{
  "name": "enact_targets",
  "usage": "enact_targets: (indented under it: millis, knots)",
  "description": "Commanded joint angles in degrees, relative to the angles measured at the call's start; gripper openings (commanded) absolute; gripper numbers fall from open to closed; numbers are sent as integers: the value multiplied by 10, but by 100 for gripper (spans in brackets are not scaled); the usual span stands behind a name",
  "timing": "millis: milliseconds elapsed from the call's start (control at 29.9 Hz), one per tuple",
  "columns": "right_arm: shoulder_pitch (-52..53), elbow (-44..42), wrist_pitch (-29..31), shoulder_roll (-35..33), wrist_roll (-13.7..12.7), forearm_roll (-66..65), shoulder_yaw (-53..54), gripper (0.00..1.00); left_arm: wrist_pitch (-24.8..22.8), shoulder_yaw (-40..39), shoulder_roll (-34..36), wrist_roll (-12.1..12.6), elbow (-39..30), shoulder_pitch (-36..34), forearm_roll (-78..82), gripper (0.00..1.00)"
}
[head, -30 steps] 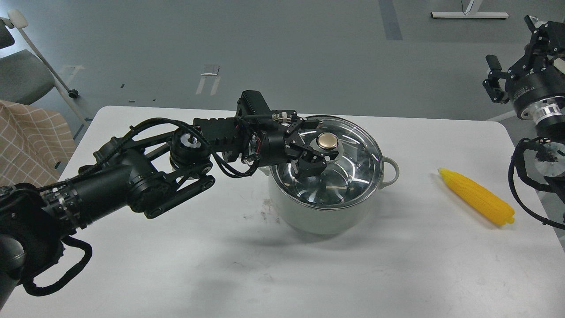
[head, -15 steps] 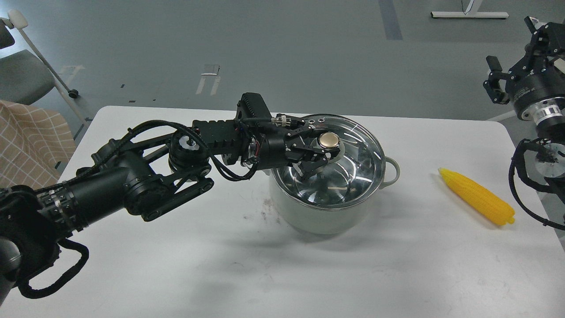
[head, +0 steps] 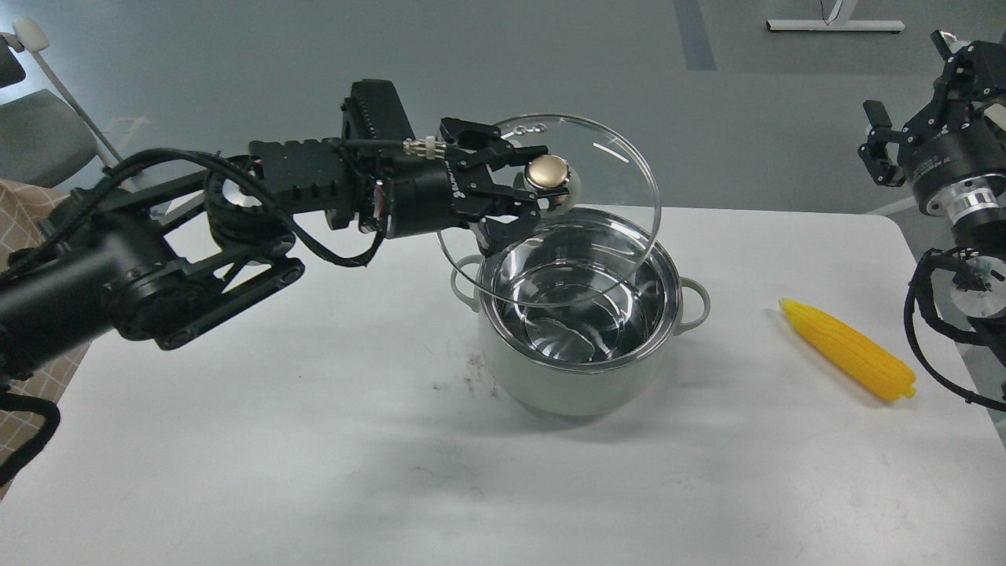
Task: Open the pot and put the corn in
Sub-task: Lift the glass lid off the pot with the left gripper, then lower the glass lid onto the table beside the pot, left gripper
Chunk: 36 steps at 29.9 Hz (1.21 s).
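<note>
The pale grey-green pot (head: 580, 387) stands open on the white table (head: 314, 440), its shiny steel inside bare. My left gripper (head: 537, 187) is shut on the gold knob (head: 548, 172) of the round glass lid (head: 613, 177). It holds the lid tilted in the air, above the pot's back left rim. The yellow corn (head: 849, 350) lies on the table to the right of the pot, tapered end toward the pot. My right gripper (head: 912, 94) hangs open and empty high at the right edge, above and beyond the corn.
A grey chair (head: 39, 134) and a checked cloth (head: 31, 228) are off the table's left side. The table's right edge runs close to the corn. A small dark smudge (head: 474, 373) marks the table left of the pot.
My left gripper closed on the knob and lifted the lid up and to the left off the pot, tilting it. The pot now stands open. The right arm and corn have not moved.
</note>
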Motion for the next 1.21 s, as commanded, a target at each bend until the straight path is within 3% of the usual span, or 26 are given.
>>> enact_targets:
  millis: [0, 100, 167, 301, 435, 569, 703, 904, 1172]
  knots:
    - [0, 1, 0, 0, 0, 0, 0, 100, 3, -9, 105, -20, -37, 10, 0, 12]
    - [-1, 1, 0, 1, 0, 0, 0, 100, 9, -10, 169, -34, -56, 35, -6, 12]
    - [-1, 1, 0, 2, 0, -1, 0, 100, 44, -10, 226, -44, -64, 78, -29, 12]
    - [-1, 1, 0, 4, 0, -1, 0, 100, 100, -13, 259, -54, -59, 143, -34, 13]
    - [-5, 0, 0, 4, 0, -1, 0, 100, 193, -37, 252, -54, -16, 231, -29, 14]
    - [-9, 0, 0, 5, 0, -2, 0, 100, 224, -52, 230, -55, 28, 274, -30, 14]
    - [-13, 1, 0, 5, 0, -1, 0, 100, 296, -52, 184, -59, 116, 332, -30, 14]
    - [-16, 1, 0, 4, 0, -1, 0, 100, 323, -52, 156, -68, 188, 386, -41, 14]
    - [-17, -1, 0, 13, 0, -2, 0, 100, 352, -50, 120, -68, 248, 400, -47, 16]
